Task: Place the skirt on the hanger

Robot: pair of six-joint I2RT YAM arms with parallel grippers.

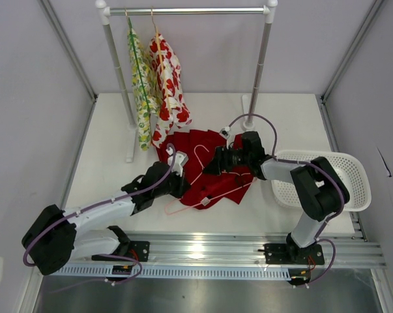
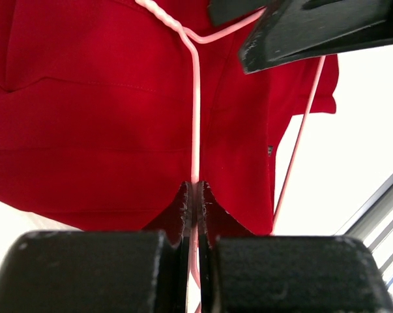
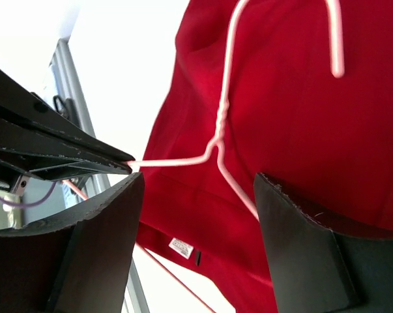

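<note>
The deep red skirt [image 1: 206, 171] lies crumpled on the white table, its small white label [image 3: 181, 248] showing near one edge. On top of it rests the pale pink wire hanger [image 1: 200, 154]. My left gripper [image 1: 185, 188] is shut on one arm of the hanger [image 2: 196, 98], the wire pinched between its tips over the skirt [image 2: 85, 117]. My right gripper [image 1: 211, 167] hovers open just above the hanger's neck [image 3: 219, 124] and the skirt [image 3: 300, 130]. Nothing sits between its fingers [image 3: 98, 248].
A clothes rack [image 1: 183, 11] at the back holds a yellow-green floral garment [image 1: 141, 85] and a white garment with red prints [image 1: 169, 85]. A white plastic basket [image 1: 349, 171] sits at the right. A metal rail [image 1: 248, 244] runs along the near edge.
</note>
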